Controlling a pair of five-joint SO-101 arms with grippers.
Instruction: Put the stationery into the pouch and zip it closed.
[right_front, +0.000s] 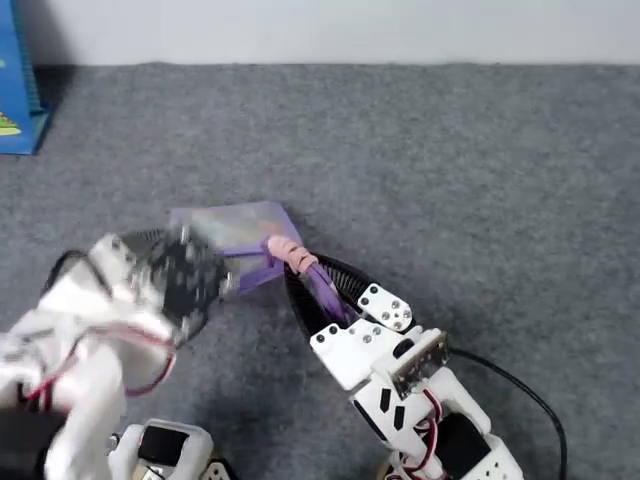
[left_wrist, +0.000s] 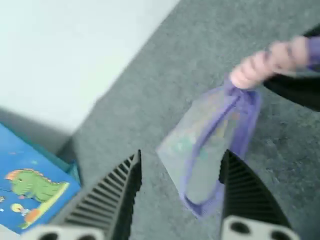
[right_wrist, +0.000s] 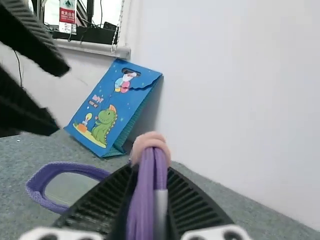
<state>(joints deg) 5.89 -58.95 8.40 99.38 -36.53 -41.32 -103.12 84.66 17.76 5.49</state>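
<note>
A translucent purple pouch (right_front: 232, 232) hangs above the grey carpet. In the right wrist view its purple rim (right_wrist: 37, 176) forms an open loop. My right gripper (right_front: 305, 285) is shut on the pouch's purple strap, which has a pink wrap near the pouch. The left gripper (right_front: 225, 280) sits at the pouch's near-left edge, open. In its own view the left gripper (left_wrist: 181, 156) has its black ribbed fingers (left_wrist: 120, 192) spread on either side of the pouch (left_wrist: 205, 145), with the strap's pink wrap (left_wrist: 260, 65) beyond.
A blue gift bag (right_front: 18, 95) with a green dinosaur (right_wrist: 104, 124) leans against the white wall at the far left. Grey carpet (right_front: 470, 170) stretches open to the right and behind the pouch. A black cable (right_front: 520, 395) trails beside the right arm.
</note>
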